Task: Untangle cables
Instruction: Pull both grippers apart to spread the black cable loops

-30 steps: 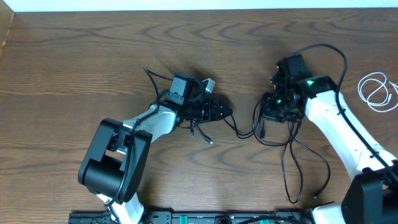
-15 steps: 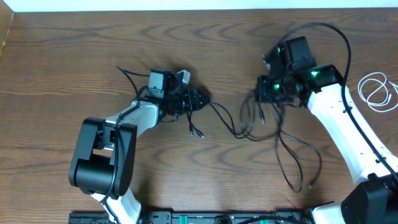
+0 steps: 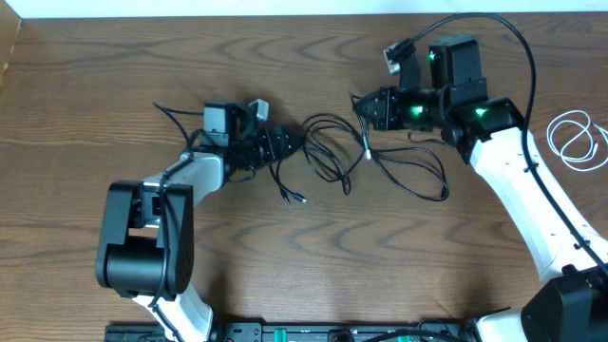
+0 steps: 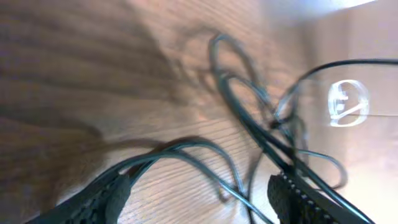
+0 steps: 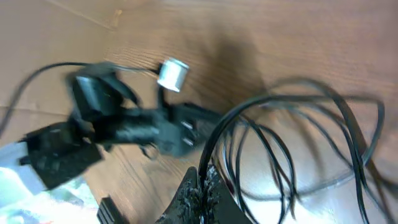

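Your right end effector (image 3: 364, 106) is clamped shut on the black cable (image 3: 330, 152). Draw it away slowly, so the loops lying on the surface (image 3: 285, 256) between the arms open out rather than cinch. Your left end effector (image 3: 296, 145) has its fingers (image 4: 109, 198) wide apart with strands crossing between them, so close on one strand only. Both arms reach in toward the middle, the left one low. The white cable (image 3: 577, 138) lies coiled at the far right, well apart.
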Controlling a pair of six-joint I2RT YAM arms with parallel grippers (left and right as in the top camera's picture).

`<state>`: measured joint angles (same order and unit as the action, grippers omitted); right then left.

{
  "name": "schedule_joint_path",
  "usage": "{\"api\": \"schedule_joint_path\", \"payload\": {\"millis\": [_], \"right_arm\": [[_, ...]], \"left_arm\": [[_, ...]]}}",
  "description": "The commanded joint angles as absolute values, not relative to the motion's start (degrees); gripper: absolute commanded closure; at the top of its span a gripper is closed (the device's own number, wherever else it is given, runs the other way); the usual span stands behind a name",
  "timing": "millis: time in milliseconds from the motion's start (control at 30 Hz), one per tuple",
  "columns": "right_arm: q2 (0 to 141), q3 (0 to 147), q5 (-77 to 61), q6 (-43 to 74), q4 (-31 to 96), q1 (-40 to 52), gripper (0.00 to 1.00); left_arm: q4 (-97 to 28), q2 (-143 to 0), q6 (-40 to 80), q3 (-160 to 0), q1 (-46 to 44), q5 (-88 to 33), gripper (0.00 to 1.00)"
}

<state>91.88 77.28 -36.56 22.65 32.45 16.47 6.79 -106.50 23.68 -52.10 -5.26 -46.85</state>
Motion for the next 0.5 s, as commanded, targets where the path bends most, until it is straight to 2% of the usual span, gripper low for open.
{"api": "schedule_joint_path", "payload": {"millis": [0,100,267,333,467], "right_arm": [[91.7,78.3,-24.7,23.7,37.3,16.9,0.99],[91.8,78.1,-14.3,23.5,43.3,16.9,0.99],[91.8,76.9,-11.5,23.5,45.7,16.9,0.99],[91.8,76.3,-10.9,23.5,46.2,16.9,0.99],[91.8,75.5,-2.4,23.5,49.1,16.9,0.99]], "left_arm": [[7.2,-105.5,22.7,-52.5,-2.8,-54.9,0.22],[7.9,-105.0,22.7,-52.5,-1.5,-58.8,0.17],[9.8,-105.0,22.7,-52.5,-1.5,-62.4,0.13],[9.8,-105.0,22.7,-52.5,-1.5,-62.4,0.01],[10.0,-105.0,23.3,-52.5,-1.5,-62.4,0.02]]}}
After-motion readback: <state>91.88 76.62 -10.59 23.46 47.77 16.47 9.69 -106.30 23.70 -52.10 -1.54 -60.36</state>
